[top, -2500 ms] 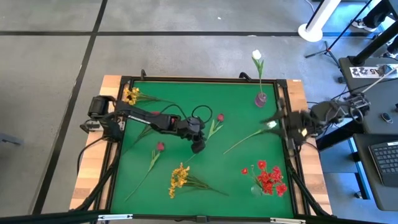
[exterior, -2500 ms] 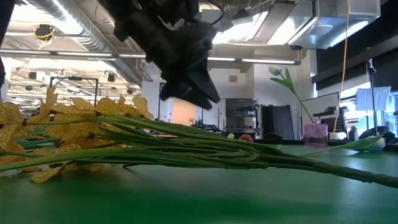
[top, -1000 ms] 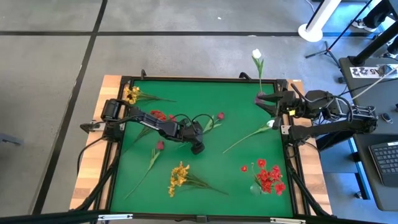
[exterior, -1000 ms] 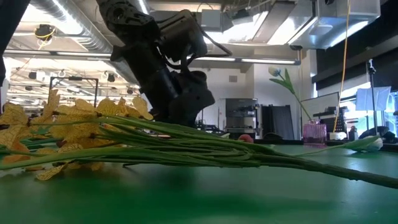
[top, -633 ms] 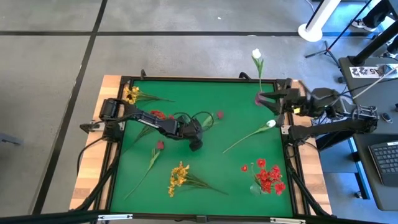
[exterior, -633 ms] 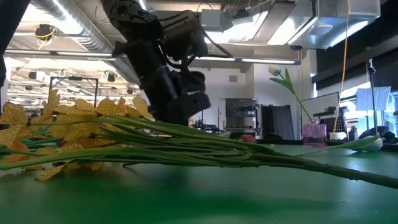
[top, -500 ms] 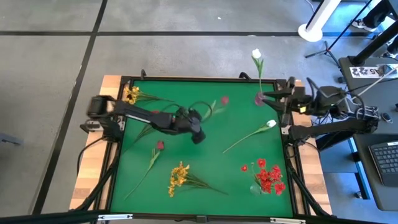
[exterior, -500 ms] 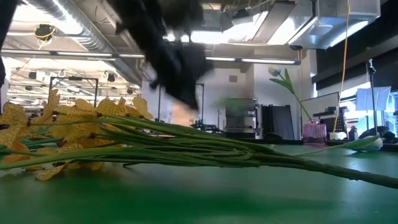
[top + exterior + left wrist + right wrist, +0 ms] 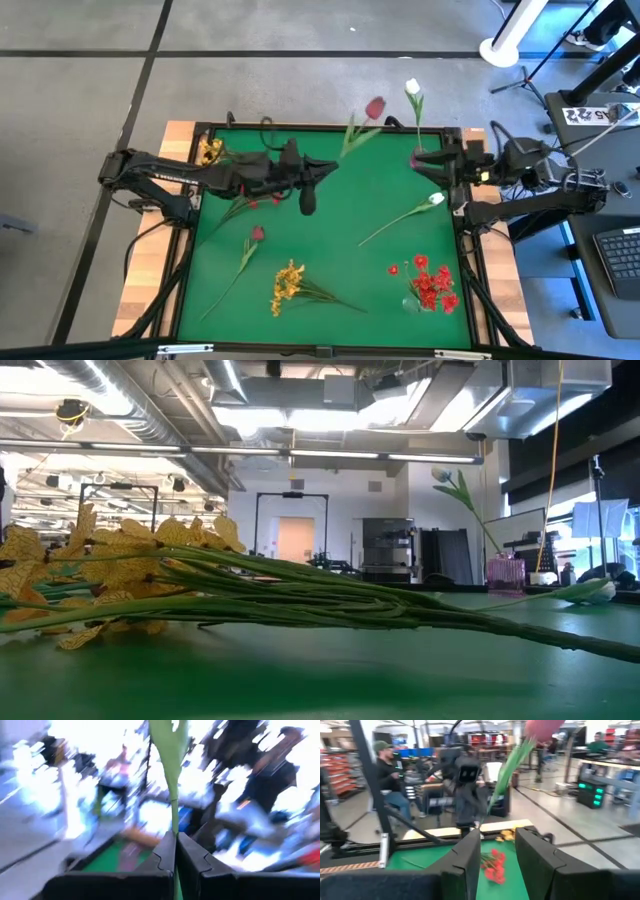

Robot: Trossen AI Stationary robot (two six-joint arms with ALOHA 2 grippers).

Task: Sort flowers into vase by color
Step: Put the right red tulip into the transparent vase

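The left gripper (image 9: pixel 322 166) has its jaws closed on the green stem of a dark pink bud flower (image 9: pixel 374 107), carried in the air on the far side of the bench (image 9: pixel 330 250), the bud just beside the white tulip (image 9: pixel 412 88) that stands in the small pink vase (image 9: pixel 419 158). In the left wrist view the two dark fingers (image 9: pixel 165 855) meet tight around the stem.

The right gripper (image 9: pixel 432 163) is moving high above the table with its jaws parted and nothing between them, facing across the bench toward the left arm.

Judging by how things lie, the sorting is only partly done. One white tulip is in the pink vase, and a red cluster (image 9: pixel 432 285) stands in what looks like a clear vase well away from the pink one, at the near right. Left on the green mat are a second white tulip (image 9: pixel 435 199) lying near the pink vase, a yellow spray (image 9: pixel 288 283) at the near middle, another yellow spray (image 9: pixel 210 151) in the far left corner, another pink bud (image 9: pixel 257 234), and some red blooms (image 9: pixel 262 198) under the left arm. No vase for yellow or pink is visible.
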